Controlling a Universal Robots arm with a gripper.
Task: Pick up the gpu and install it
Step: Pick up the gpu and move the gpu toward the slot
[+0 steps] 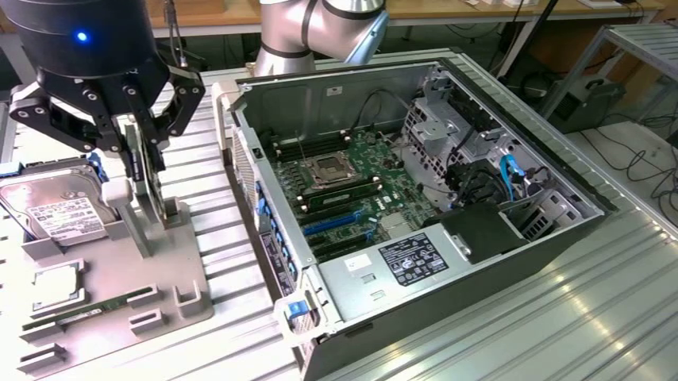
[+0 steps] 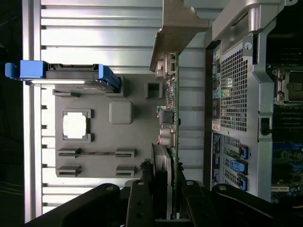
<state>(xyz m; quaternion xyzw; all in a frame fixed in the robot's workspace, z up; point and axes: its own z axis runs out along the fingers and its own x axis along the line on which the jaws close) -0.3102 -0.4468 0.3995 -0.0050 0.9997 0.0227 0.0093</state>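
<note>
Exterior view: black multi-link hand (image 1: 143, 155) with a blue indicator light, clamped on the gpu (image 1: 148, 198). The fingers press both flat faces of the card. The gpu is thin and flat, stands upright on edge, dark side showing. Its lower edge is at the slotted posts of the grey plastic fixture (image 1: 159, 278); cannot tell if it is seated or just lifted.

The fixture lies flat on the ribbed aluminium surface (image 1: 593, 302), on the exterior view's left, just beside the open computer case (image 1: 424, 325).

- Hard drive (image 1: 53, 210): silver, in a blue caddy, white label, print too small to read. Sits on the fixture near the gpu.
- Processor chip (image 1: 55, 287): square, pale metal lid, in a fixture pocket.
- Memory stick (image 1: 90, 312): narrow, green, lying in a slot.
- Motherboard (image 1: 366, 171): green, inside the case, with blue expansion slots.
- Power supply (image 1: 408, 258): grey metal box, black-and-white label, text unreadable.
- Blue cable (image 1: 510, 176): near the drive cage.

Wrist view: gpu (image 2: 173, 109) seen edge-on, green board edge with small components. Its pale metal bracket (image 2: 177, 33) is at the far end from the hand (image 2: 166, 208), whose black fingers (image 2: 142, 203) close on either side of the card. Hard drive (image 2: 71, 75), processor chip (image 2: 75, 125) and memory stick (image 2: 94, 152) all lie on the grey fixture (image 2: 135, 142). The case (image 2: 234, 90) shows a perforated metal rear panel just beside the gpu.
</note>
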